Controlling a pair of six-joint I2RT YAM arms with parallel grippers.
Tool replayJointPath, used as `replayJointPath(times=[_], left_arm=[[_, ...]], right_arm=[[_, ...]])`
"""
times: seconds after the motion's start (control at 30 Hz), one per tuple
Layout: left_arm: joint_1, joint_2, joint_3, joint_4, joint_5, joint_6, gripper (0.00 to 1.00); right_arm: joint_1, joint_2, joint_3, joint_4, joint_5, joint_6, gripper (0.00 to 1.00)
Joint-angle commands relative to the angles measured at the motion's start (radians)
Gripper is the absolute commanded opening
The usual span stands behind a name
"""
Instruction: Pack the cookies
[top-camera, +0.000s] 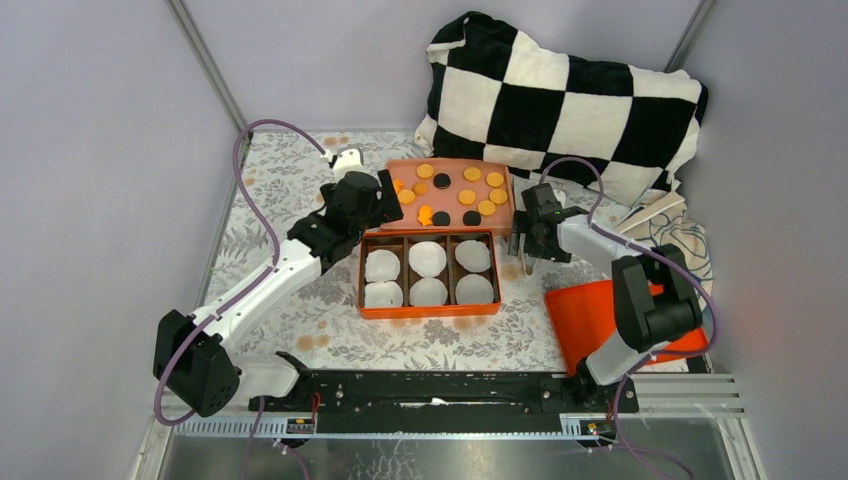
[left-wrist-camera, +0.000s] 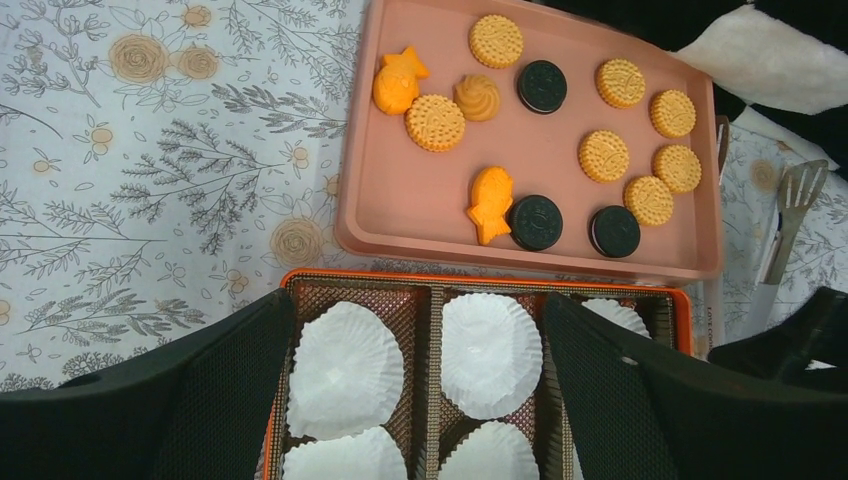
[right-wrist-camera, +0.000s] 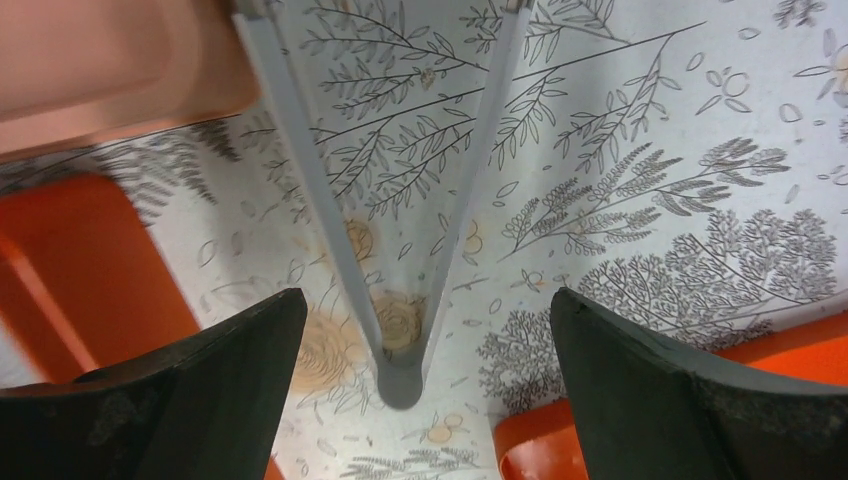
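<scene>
From above, the cookies (top-camera: 467, 197) lie loose on the pink tray (top-camera: 455, 188), just beyond the orange box (top-camera: 430, 313), so each transfer is a short pull nearward; the left claw (top-camera: 388, 195) hangs spread and empty by the tray's left edge. Its wrist view shows the paper liners (left-wrist-camera: 345, 365) bare, with gaps around most cookies. The right wrist view has the right claw (right-wrist-camera: 425, 400) wide open, holding nothing, straddling tongs (right-wrist-camera: 310, 190) that lie flat on the tabletop (right-wrist-camera: 650, 150), with the orange lid (right-wrist-camera: 790, 345) close by.
</scene>
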Motion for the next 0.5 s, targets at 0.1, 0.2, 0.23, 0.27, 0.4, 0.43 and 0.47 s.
replayJointPath(times=[0.1,0.2,0.23,0.27,0.4,0.43,0.47], left_arm=[[-0.005,-0.007,-0.002,0.056,0.012,0.021,0.99],[-0.006,-0.011,-0.008,0.061,0.019,0.022,0.99],[-0.006,-0.011,-0.011,0.064,0.024,0.022,0.99],[-0.006,-0.009,-0.013,0.068,0.026,0.022,0.99],[-0.008,0.002,-0.009,0.067,0.032,0.022,0.99],[-0.008,0.004,-0.008,0.067,0.031,0.022,0.99],[-0.007,0.005,-0.01,0.067,0.031,0.021,0.99]], right_arm=[[-0.043,0.166,0.098,0.021,0.022,0.026,1.0],[-0.07,0.201,0.125,0.032,0.014,0.021,1.0],[-0.079,0.211,0.135,0.036,0.012,0.016,1.0],[-0.088,0.223,0.149,0.035,0.01,0.014,1.0],[-0.11,0.253,0.192,0.025,0.003,0.007,1.0],[-0.11,0.258,0.197,0.024,-0.001,0.007,1.0],[-0.11,0.261,0.198,0.027,-0.01,0.007,1.0]])
